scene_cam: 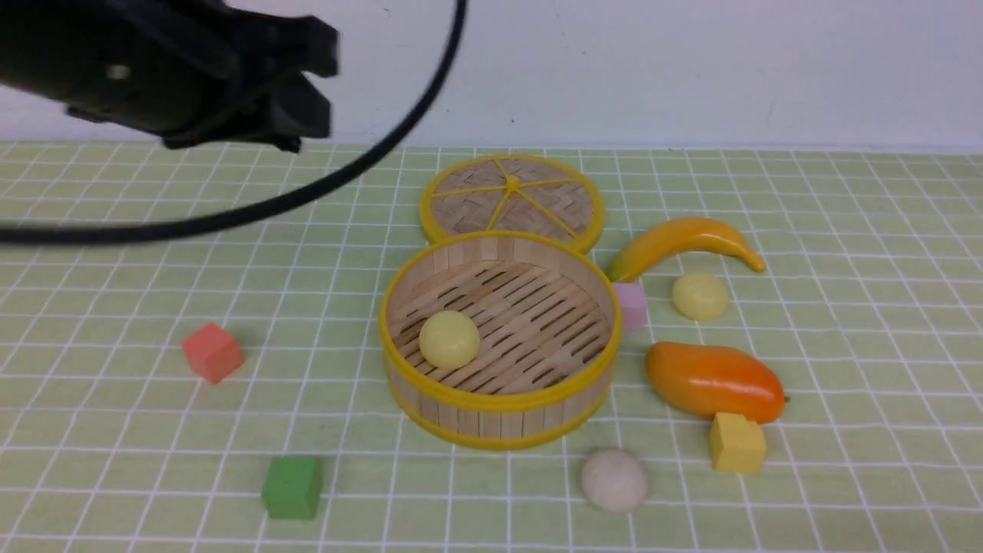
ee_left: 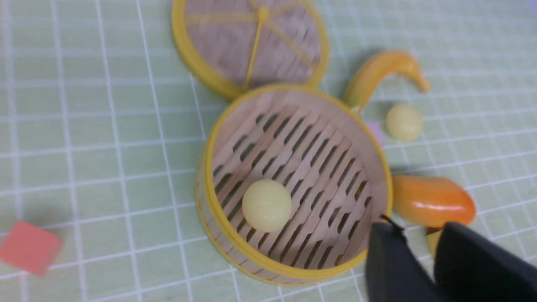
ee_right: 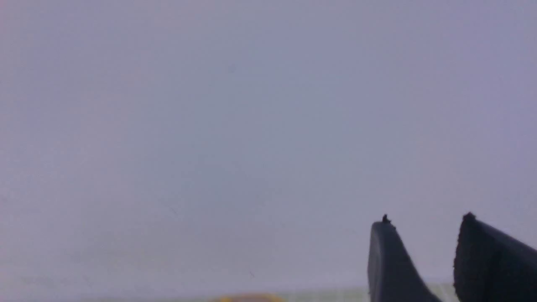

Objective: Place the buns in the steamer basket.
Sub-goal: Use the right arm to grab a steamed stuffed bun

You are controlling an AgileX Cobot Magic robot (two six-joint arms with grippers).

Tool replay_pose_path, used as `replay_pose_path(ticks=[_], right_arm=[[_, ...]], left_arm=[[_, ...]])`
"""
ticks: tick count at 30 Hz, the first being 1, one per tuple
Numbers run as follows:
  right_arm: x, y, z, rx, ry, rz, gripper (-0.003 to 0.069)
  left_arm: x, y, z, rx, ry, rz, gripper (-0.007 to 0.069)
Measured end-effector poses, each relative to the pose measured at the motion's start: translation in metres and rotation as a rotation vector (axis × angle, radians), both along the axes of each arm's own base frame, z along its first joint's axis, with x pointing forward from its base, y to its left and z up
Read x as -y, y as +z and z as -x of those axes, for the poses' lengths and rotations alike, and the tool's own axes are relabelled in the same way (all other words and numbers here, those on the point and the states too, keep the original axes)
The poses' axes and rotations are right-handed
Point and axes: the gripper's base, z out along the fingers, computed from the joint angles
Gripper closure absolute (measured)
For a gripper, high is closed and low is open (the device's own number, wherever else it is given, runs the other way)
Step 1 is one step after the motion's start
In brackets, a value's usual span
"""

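Your left gripper (ee_left: 419,235) is spread and empty; right gripper (ee_right: 423,224) spread too. One bun (scene_cam: 449,339) in basket (scene_cam: 499,400); second bun (scene_cam: 700,296) and white bun (scene_cam: 613,480) outside.

this looks like a robot lab setup, not a real kitchen. the table (scene_cam: 115,430) wears a pale green grid cloth before a plain white wall (scene_cam: 691,69). toy banana (scene_cam: 683,242), toy mango (scene_cam: 710,380) and coloured cubes (scene_cam: 213,352) lie on it, under a black robot arm (scene_cam: 153,69) with cable (scene_cam: 345,178).
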Motion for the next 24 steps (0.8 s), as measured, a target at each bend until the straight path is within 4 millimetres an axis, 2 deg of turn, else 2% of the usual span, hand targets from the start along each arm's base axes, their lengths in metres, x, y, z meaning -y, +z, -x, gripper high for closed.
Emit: replay_pose_path(ticks=[1, 2, 3, 4, 7, 9, 12, 13, 15, 16, 17, 18, 20, 21, 22, 23, 24], right_arm=[[0.000, 0.007, 0.002, 0.019, 0.025, -0.054, 0.0418], [0.001, 0.016, 0.005, 0.035, 0.046, -0.106, 0.0418], [0.001, 0.019, 0.005, 0.038, 0.050, -0.116, 0.0418], [0.003, 0.036, 0.008, 0.041, 0.064, -0.175, 0.0418], [0.006, 0.083, 0.013, 0.022, 0.048, -0.217, 0.0418], [0.008, 0.118, 0.009, -0.026, 0.000, -0.194, 0.0418], [0.013, 0.161, -0.008, -0.139, -0.093, -0.151, 0.0418], [0.017, 0.179, -0.020, -0.209, -0.143, -0.138, 0.0418], [0.019, 0.192, -0.033, -0.272, -0.179, -0.128, 0.0418], [0.024, 0.198, -0.051, -0.394, -0.239, -0.116, 0.0418], [0.025, 0.201, -0.068, -0.486, -0.275, -0.091, 0.0418], [0.026, 0.200, -0.071, -0.519, -0.286, -0.090, 0.0418], [0.025, 0.191, -0.105, -0.719, -0.326, -0.014, 0.0418], [0.022, 0.178, -0.125, -0.861, -0.323, 0.035, 0.0418], [0.020, 0.176, -0.128, -0.878, -0.317, 0.052, 0.0418], [0.014, 0.159, -0.148, -0.995, -0.291, 0.102, 0.0418], [0.008, 0.148, -0.158, -1.066, -0.259, 0.125, 0.0418]], left_arm=[[-0.009, 0.006, 0.022, 0.056, 0.007, 0.011, 0.0559], [-0.014, 0.003, 0.036, 0.077, 0.012, 0.012, 0.0594], [-0.016, 0.003, 0.040, 0.085, 0.013, 0.013, 0.0610], [-0.025, 0.001, 0.064, 0.142, 0.023, 0.024, 0.0638], [-0.045, -0.009, 0.114, 0.270, 0.041, 0.059, 0.0638], [-0.056, -0.022, 0.143, 0.342, 0.053, 0.084, 0.0638], [-0.067, -0.045, 0.172, 0.384, 0.072, 0.129, 0.0638], [-0.072, -0.057, 0.187, 0.401, 0.085, 0.159, 0.0638], [-0.075, -0.069, 0.193, 0.396, 0.094, 0.169, 0.0638], [-0.079, -0.085, 0.202, 0.400, 0.108, 0.186, 0.0638], [-0.081, -0.094, 0.207, 0.403, 0.117, 0.195, 0.0638], [-0.082, -0.096, 0.210, 0.408, 0.120, 0.204, 0.0638], [-0.086, -0.113, 0.216, 0.411, 0.135, 0.221, 0.0638], [-0.087, -0.121, 0.220, 0.417, 0.142, 0.235, 0.0638], [-0.088, -0.123, 0.221, 0.420, 0.142, 0.236, 0.0638], [-0.088, -0.129, 0.222, 0.422, 0.145, 0.242, 0.0638], [-0.088, -0.131, 0.223, 0.423, 0.145, 0.245, 0.0638]])
